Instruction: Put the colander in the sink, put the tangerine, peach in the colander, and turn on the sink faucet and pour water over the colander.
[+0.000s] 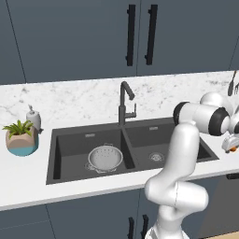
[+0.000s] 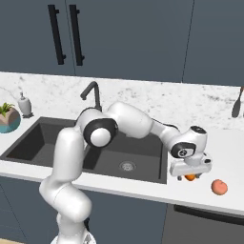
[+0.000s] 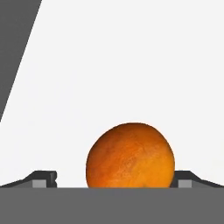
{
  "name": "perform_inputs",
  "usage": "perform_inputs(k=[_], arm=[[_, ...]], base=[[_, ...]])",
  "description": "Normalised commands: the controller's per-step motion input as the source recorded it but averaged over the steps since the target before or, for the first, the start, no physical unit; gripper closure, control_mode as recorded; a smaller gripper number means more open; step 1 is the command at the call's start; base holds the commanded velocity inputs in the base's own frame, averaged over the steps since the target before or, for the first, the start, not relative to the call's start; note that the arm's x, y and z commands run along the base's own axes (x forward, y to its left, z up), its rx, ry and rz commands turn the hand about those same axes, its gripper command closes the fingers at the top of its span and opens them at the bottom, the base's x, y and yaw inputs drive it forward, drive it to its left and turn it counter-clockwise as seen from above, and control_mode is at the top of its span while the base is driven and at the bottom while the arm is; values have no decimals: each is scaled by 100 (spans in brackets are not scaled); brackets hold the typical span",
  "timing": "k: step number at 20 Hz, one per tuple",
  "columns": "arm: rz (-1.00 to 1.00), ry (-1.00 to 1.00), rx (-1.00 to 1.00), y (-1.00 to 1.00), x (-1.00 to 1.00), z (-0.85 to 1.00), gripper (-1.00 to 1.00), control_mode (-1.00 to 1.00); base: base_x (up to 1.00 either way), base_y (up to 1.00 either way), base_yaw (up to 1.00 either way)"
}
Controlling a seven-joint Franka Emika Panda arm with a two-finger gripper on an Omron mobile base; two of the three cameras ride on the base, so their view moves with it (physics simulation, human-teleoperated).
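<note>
hovering over the tangerine (image 3: 130, 156) on the counter (image 2: 228, 157), jaws spread wide either side of it

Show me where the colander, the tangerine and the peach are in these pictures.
colander (image 1: 105, 158): left base view, on its perforated inner bowl, in the sink's left basin.
tangerine (image 3: 130, 156): hand view, middle of its orange skin, between the open pincer's tips.
peach (image 2: 219, 187): right base view, middle of the fruit, on the counter.

The pincer's (image 2: 190, 177) body hides most of the tangerine (image 2: 190, 177).
</note>
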Motion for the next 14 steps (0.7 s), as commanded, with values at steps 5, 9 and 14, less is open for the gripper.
perform_inputs(k=[5,9,14], arm=[[3,0,0,0,0,-20,100,-100],[3,0,0,0,0,-11,100,-100],[3,0,0,0,-5,-1,100,-100]], base=[[0,0,0],[0,0,0],[0,0,0]])
